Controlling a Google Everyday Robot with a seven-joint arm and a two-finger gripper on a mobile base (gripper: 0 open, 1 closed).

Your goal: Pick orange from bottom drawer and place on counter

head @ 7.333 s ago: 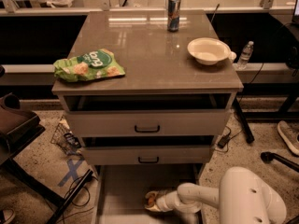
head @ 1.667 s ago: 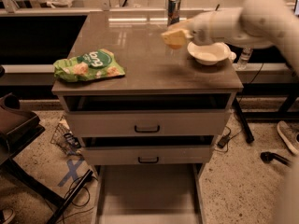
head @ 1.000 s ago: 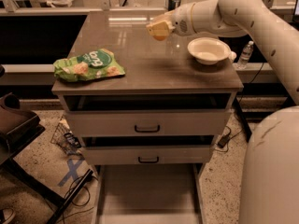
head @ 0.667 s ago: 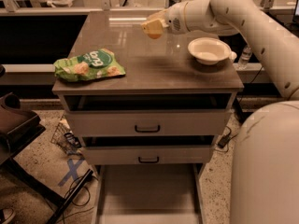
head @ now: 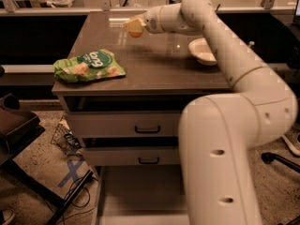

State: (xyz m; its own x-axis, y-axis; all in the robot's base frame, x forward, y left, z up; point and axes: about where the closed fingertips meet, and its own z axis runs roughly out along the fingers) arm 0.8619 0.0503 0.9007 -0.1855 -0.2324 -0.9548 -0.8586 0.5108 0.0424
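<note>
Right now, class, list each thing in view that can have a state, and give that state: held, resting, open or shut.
orange: held in the tool, above the counter, not set down.
tool: closed on the orange, over the counter's rear part.
bottom drawer: pulled out, visible floor bare.
green snack bag: lying flat on the counter, front left.
bowl: upright on the counter, right side.

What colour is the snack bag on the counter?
The snack bag is green, camera view; the gripper holds the orange above the counter.
</note>
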